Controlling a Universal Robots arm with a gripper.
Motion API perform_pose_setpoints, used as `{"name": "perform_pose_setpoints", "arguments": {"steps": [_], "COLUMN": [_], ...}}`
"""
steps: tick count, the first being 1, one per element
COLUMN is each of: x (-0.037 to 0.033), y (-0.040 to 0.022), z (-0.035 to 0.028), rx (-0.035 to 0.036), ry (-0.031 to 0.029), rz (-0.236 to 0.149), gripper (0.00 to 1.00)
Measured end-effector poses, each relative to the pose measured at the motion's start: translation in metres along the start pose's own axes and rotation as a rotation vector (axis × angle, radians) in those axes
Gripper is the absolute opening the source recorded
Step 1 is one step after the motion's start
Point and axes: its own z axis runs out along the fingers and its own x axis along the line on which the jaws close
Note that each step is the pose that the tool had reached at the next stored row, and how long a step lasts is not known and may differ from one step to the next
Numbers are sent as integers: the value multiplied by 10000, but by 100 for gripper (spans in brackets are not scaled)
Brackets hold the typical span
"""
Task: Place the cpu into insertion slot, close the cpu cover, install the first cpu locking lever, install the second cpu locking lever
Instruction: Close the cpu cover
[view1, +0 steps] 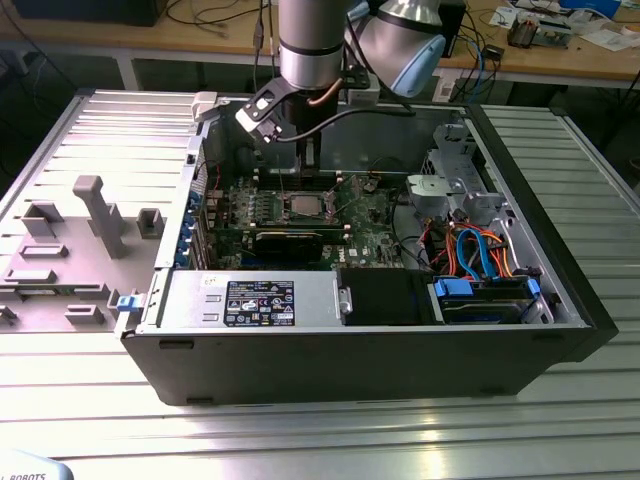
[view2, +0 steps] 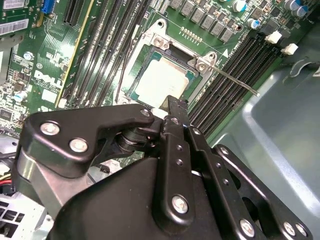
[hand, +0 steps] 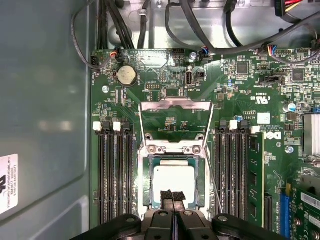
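Note:
The cpu lies flat in the insertion slot, its silver top facing up; in the second wrist view the cpu sits inside the slot's silver rim. The cpu cover is folded back open, and green board shows through its window. A thin locking lever stands free beside the slot, seen as a long rod in the second wrist view. My gripper hovers over the cpu's near edge, its black fingertips pressed together with nothing held. In the exterior view the arm reaches into the case above the slot.
Long black memory slots flank the socket on both sides. A black expansion card lies in front of the socket. Cables run along the case wall. Drive cages with orange and blue cables fill the exterior view's right.

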Motion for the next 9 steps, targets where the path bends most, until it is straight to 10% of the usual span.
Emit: {"name": "perform_pose_setpoints", "arguments": {"steps": [9], "x": [6], "y": [3], "z": [-141], "rx": [0], "ry": [-12], "rz": [0], "gripper": [11]}}
